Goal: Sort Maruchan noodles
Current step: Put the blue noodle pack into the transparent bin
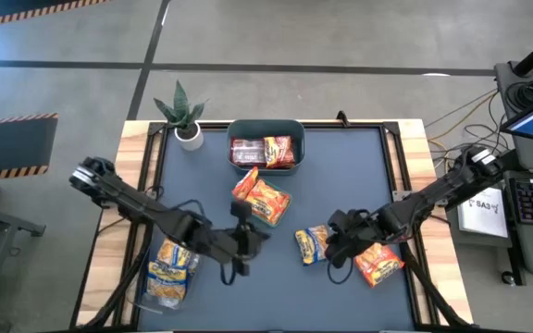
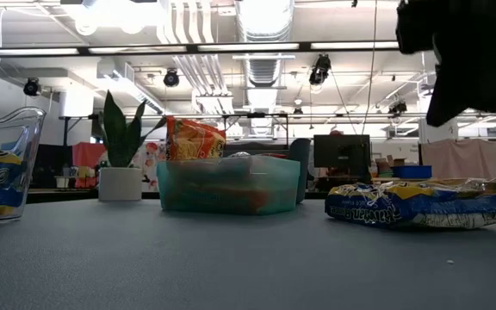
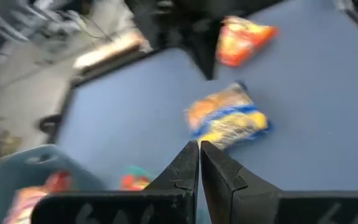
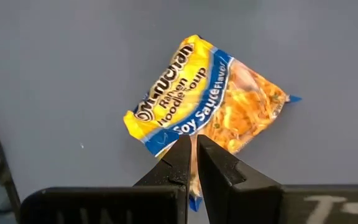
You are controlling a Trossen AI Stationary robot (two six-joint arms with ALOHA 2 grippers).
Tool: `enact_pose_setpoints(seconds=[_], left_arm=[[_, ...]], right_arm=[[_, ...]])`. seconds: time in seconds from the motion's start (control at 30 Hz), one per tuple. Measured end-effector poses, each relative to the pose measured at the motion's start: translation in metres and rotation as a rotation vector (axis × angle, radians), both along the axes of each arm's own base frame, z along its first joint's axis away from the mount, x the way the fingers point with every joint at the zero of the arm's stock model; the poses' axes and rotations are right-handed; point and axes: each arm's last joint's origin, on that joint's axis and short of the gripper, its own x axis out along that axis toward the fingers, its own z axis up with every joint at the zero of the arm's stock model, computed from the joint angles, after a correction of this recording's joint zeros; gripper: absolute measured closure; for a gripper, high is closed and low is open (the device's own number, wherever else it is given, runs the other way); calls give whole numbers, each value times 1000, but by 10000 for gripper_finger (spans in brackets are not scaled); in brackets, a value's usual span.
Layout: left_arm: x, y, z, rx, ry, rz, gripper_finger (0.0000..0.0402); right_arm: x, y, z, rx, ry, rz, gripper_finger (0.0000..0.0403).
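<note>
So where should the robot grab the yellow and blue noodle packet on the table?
Best on a crinkly edge, from straight above. The yellow and blue packet lies flat on the table, so only its thin rim offers a pinch. The right gripper, shut now, hovers over one edge.

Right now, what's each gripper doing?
Left gripper: shut, empty, above the mat.
Right gripper: shut, empty, over a yellow packet.

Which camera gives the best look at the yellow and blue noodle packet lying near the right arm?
The right wrist view: the yellow-and-blue packet is large in the picture and its label is readable. The high view shows it small, the low view edge-on, and the left wrist view only as a blur.
</note>
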Motion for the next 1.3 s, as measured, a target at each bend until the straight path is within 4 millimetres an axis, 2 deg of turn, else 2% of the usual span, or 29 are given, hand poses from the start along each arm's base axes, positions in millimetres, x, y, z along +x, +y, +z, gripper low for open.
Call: enact_pose_setpoints(seconds=[0.2,0.37,0.63,0.97,1.17,1.3], left_arm=[[17,-30,-25,-43,59,-80,402],[29,-46,-52,-42,90,-87,402],[49,-55,-90,-61,67,-75,402],[82,-62,-121,-29,53,-45,402],[103,-55,-133,46,43,11,402],[110,-47,-144,56,66,32,402]], right_arm=[[-6,0,-17,60,-11,-67,385],[-10,1,-21,58,-1,-69,372],[-12,2,-24,29,1,-31,274],[-24,-5,-48,4,41,-79,151],[-25,-4,-58,46,-40,-62,102],[-28,-7,-67,46,-61,-70,82]])
